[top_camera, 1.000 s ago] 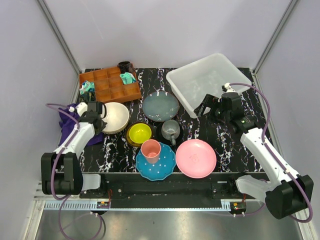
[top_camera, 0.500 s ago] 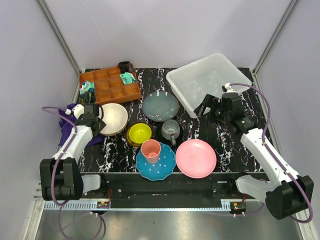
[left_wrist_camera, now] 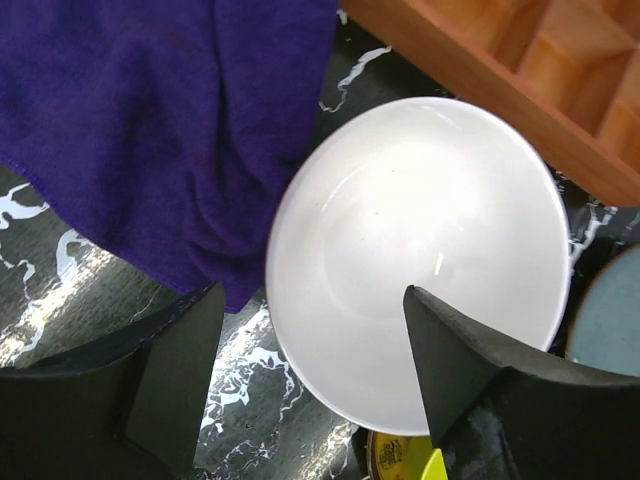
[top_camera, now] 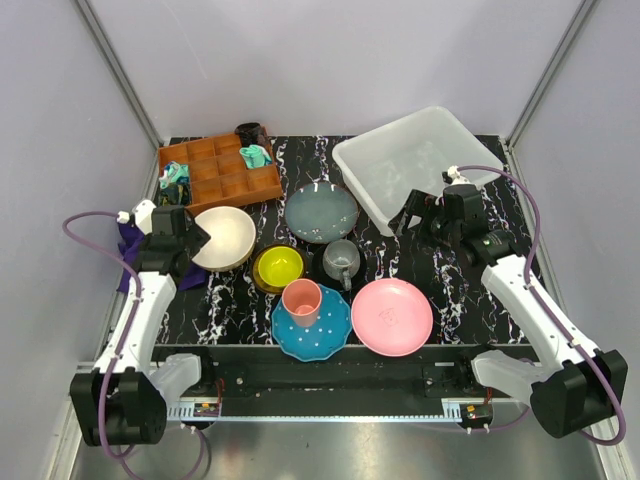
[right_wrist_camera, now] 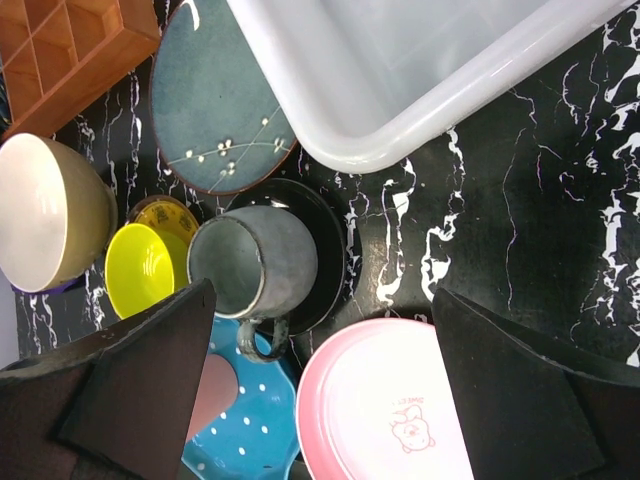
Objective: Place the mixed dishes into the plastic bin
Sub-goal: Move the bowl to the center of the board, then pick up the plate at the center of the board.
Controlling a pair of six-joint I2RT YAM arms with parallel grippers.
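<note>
The left claw (left_wrist_camera: 312,295) is hovering spread open over the cream bowl (left_wrist_camera: 420,250), which is sitting on the worktop (left_wrist_camera: 60,260) beside the cloth (left_wrist_camera: 150,120). The right claw (right_wrist_camera: 322,290) is hanging open and empty near the bin (right_wrist_camera: 400,70). Next, lowering and pinching the bowl's rim looks needed.

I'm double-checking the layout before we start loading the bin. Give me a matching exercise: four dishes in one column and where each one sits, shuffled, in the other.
Dishes:
1. pink cup
2. grey mug
3. cream bowl
4. small yellow bowl

Places:
A. next to the purple cloth
B. on the black saucer
C. on the blue dotted plate
D. between the cream bowl and the grey mug

Pairs: 1-C, 2-B, 3-A, 4-D.
</note>
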